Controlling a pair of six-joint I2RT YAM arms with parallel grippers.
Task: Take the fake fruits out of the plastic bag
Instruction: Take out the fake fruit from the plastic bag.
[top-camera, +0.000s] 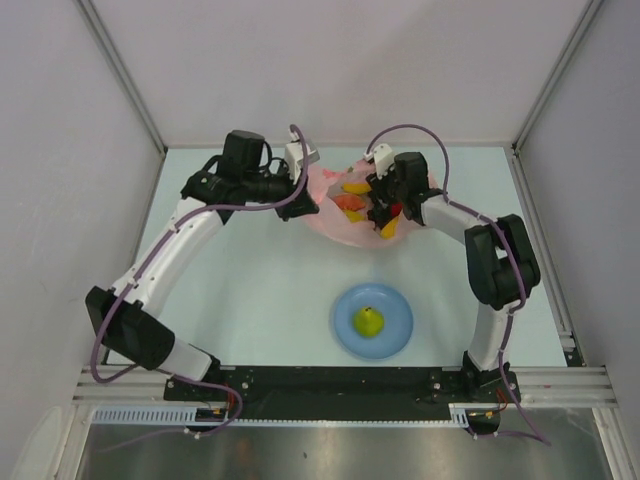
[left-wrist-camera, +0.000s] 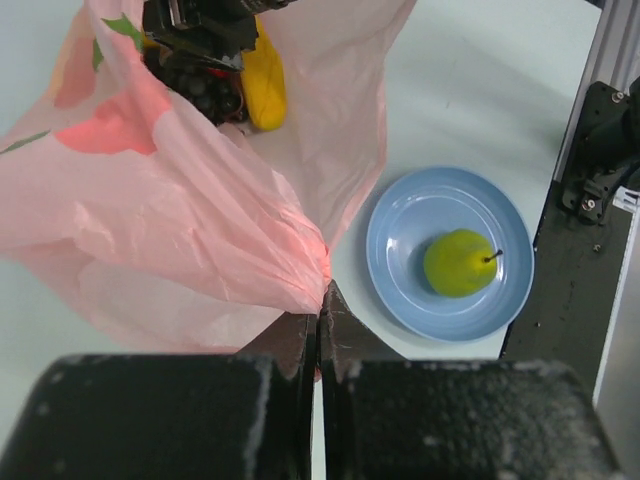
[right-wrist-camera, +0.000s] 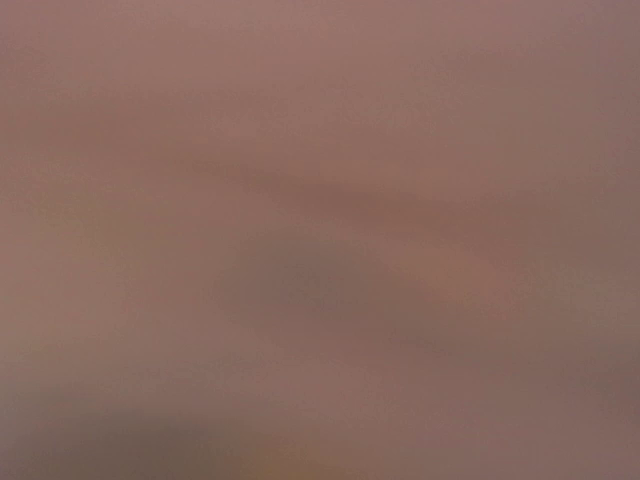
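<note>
Top external: right gripper (top-camera: 384, 210) sunk in the thin pink plastic bag (top-camera: 330, 222) at the far side of the table (top-camera: 250, 290), among glossy fake fruits (top-camera: 355, 187); left wrist: left gripper (left-wrist-camera: 320, 305) pinches its crinkled film, which we judge could slip or tear; right wrist: pink blur, so we cannot tell the jaws and it may snag film.

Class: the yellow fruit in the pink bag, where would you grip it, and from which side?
Probably across its narrow middle, jaws coming down through the open mouth of the plastic bag: the yellow fruit is elongated, with dark grapes crowding one side.
</note>
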